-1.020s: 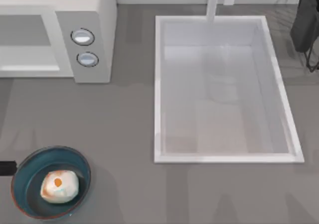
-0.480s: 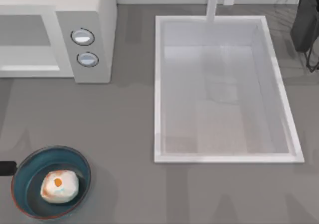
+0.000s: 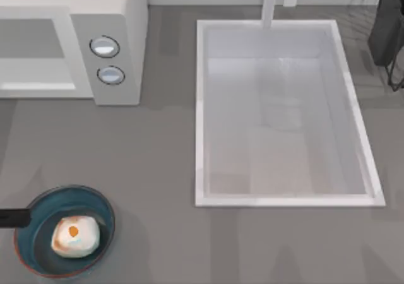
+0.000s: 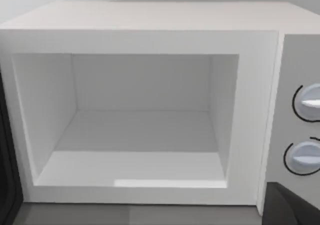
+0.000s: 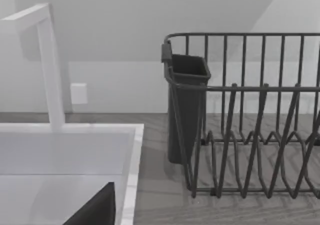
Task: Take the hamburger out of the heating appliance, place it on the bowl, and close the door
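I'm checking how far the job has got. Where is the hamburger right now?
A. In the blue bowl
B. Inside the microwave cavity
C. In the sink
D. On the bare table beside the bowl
A: the top view shows the hamburger resting inside the bowl, and the left wrist view shows the microwave cavity bare.

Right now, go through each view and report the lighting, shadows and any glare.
Top view: flat, even light, with faint soft shadows on the grey table and none hard under the round blue bowl. Left wrist view: the white boxy microwave has an evenly lit cavity, with a brighter band along its front floor edge. Right wrist view: the dark wire dish rack casts soft striped shadows on the counter.
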Controlling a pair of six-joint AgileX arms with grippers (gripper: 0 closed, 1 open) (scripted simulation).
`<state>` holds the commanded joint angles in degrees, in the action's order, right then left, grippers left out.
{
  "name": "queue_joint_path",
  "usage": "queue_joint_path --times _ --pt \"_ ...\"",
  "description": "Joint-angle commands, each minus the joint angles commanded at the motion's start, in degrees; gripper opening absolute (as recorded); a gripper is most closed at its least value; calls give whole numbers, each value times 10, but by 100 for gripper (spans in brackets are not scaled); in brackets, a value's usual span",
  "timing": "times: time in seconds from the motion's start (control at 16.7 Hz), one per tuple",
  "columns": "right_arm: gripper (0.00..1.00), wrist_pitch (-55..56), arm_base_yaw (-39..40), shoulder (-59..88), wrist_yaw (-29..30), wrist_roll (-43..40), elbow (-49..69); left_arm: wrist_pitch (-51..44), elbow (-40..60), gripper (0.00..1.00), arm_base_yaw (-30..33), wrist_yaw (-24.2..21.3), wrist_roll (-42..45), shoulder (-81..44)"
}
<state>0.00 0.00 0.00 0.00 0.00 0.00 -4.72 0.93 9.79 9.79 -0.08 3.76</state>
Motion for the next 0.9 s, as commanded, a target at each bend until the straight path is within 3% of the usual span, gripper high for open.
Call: queue_joint_path --times 0.3,0.66,0.9 --pt "100 0 0 0 0 0 0 -42 8 0 93 93 -1 34" --pt "100 0 0 0 0 0 0 -33 6 0 102 102 -1 24" --pt "100 0 0 0 0 0 0 49 -4 0 138 138 0 -46"
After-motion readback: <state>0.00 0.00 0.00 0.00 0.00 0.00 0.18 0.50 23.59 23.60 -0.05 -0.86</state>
